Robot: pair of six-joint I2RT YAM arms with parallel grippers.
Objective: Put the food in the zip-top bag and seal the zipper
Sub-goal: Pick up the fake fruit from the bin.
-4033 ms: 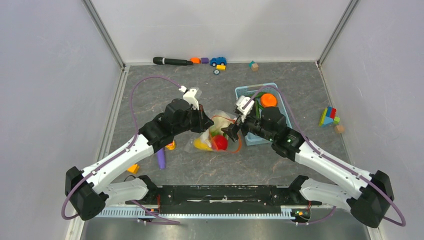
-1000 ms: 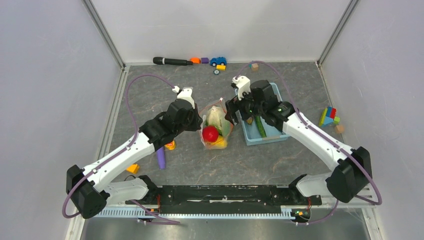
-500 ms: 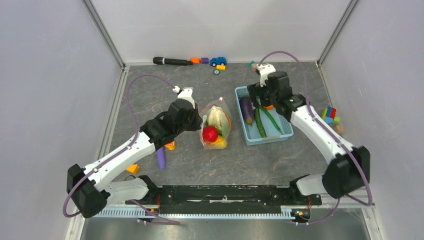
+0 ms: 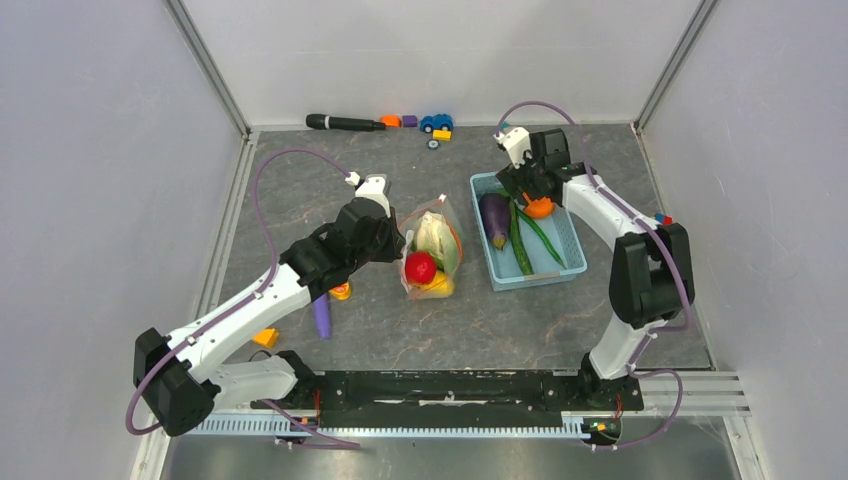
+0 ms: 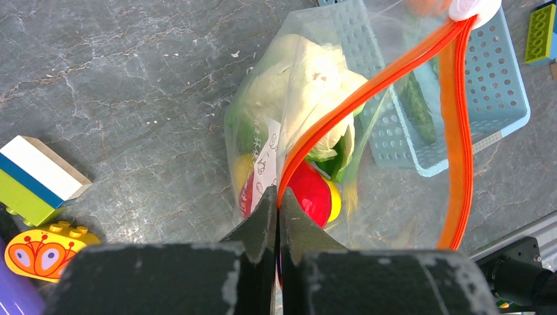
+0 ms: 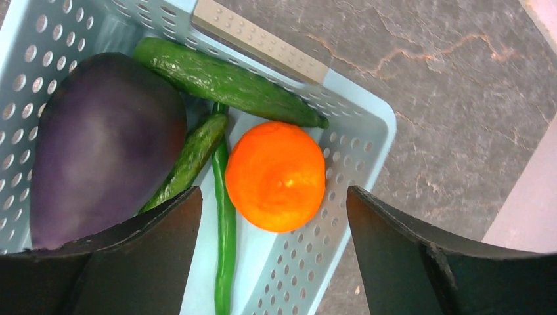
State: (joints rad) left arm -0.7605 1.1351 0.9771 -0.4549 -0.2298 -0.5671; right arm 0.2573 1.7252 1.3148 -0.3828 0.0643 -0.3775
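The clear zip-top bag (image 4: pixel 432 250) lies mid-table, holding a pale cabbage (image 5: pixel 295 72), a red piece (image 5: pixel 312 197) and a yellow piece (image 4: pixel 438 287). Its orange-red zipper (image 5: pixel 368 85) gapes in a loop. My left gripper (image 5: pixel 278 197) is shut on the zipper edge at the bag's left side. My right gripper (image 6: pixel 274 193) hangs open over the far end of the light blue basket (image 6: pixel 368 118), its fingers straddling an orange fruit (image 6: pixel 276 176) without touching it. A purple eggplant (image 6: pixel 105 144) and a green cucumber (image 6: pixel 223 82) lie beside the orange.
A thin green pod (image 6: pixel 224 230) also lies in the basket. A purple stick (image 4: pixel 321 318) and small blocks (image 4: pixel 341 292) sit left of the bag. A black stick (image 4: pixel 345 122) and a toy car (image 4: pixel 436 122) line the back wall. The right wall is close.
My right arm has swung from the bag's mouth to the basket's far end, over the orange. The left gripper and the bag have shifted a little and turned.
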